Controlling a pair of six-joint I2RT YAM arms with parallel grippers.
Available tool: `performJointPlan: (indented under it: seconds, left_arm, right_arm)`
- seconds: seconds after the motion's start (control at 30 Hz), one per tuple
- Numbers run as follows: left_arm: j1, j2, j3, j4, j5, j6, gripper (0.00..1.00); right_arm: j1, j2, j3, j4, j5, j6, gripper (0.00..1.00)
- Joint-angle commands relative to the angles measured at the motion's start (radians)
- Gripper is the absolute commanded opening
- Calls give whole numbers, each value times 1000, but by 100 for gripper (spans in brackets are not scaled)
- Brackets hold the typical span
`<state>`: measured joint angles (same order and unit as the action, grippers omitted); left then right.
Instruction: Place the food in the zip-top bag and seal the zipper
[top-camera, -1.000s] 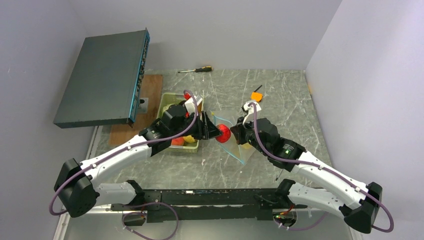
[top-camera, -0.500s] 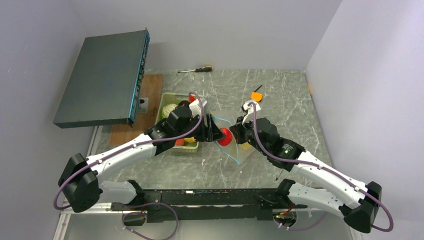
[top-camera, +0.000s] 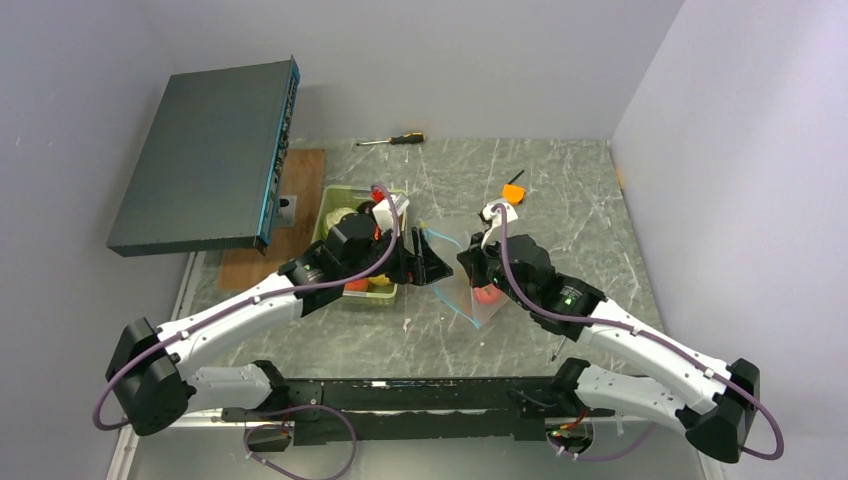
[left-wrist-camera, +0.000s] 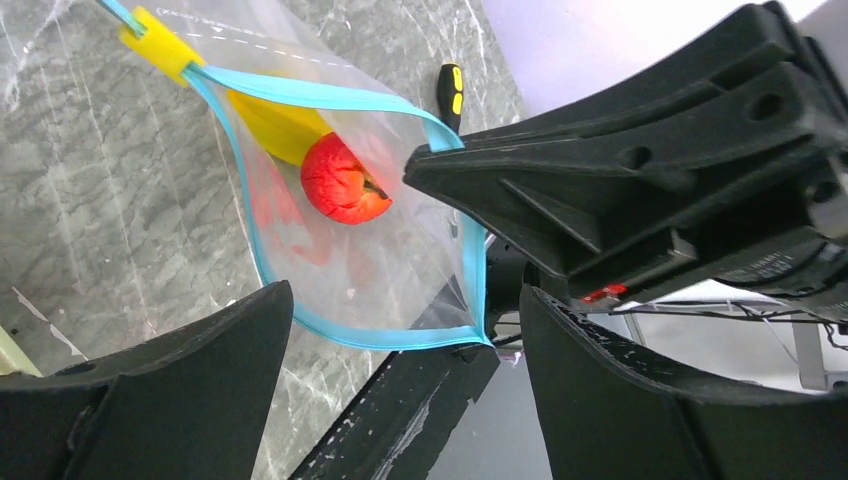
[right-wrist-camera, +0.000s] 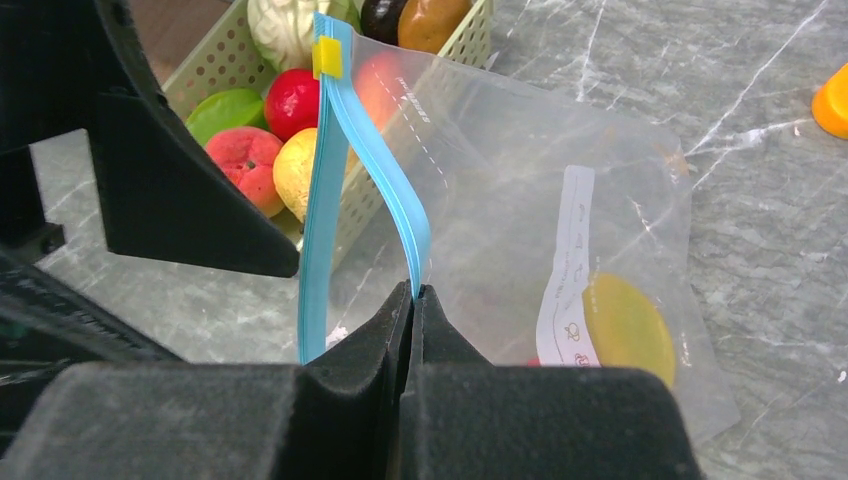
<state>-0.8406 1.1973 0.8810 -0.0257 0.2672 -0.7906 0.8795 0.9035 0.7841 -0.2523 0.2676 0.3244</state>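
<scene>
The clear zip-top bag (top-camera: 452, 292) stands with its mouth held apart, the teal zipper (left-wrist-camera: 330, 97) forming a wide loop. Inside lie a red fruit (left-wrist-camera: 343, 180) and a yellow fruit (left-wrist-camera: 280, 125); the red one also shows in the top view (top-camera: 487, 294). My left gripper (left-wrist-camera: 405, 295) is open and empty just outside the mouth (top-camera: 428, 268). My right gripper (right-wrist-camera: 415, 292) is shut on one side of the zipper (right-wrist-camera: 318, 220), lifting that edge. More food (right-wrist-camera: 262, 130) fills the pale green tray (top-camera: 330, 196) left of the bag.
A yellow slider (right-wrist-camera: 327, 58) sits at the zipper's far end. An orange tool (top-camera: 513, 190) lies behind the bag, a screwdriver (top-camera: 392, 139) near the back wall. A dark flat box (top-camera: 210, 155) overhangs a wooden board (top-camera: 300, 170) on the left.
The left gripper carried the red fruit to the bag mouth, opened and drew back a little to the left. The fruit now lies inside the bag. The right gripper kept its hold.
</scene>
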Motion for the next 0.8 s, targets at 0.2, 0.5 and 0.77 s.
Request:
performJointPlan:
  seconds: [0.2,0.5,0.77]
  left_arm:
    - [-5,-165,19,-81,-71,71,92]
    - [-5,-281,95,-413,-326,131,99]
    - [-3,-276,89,-639,-605,-103,100]
  right_arm:
    - [1,18,15,42,7,-1,0]
    - [1,20,17,41,0,-2,0]
    - [2,17,23,30,3,2,0]
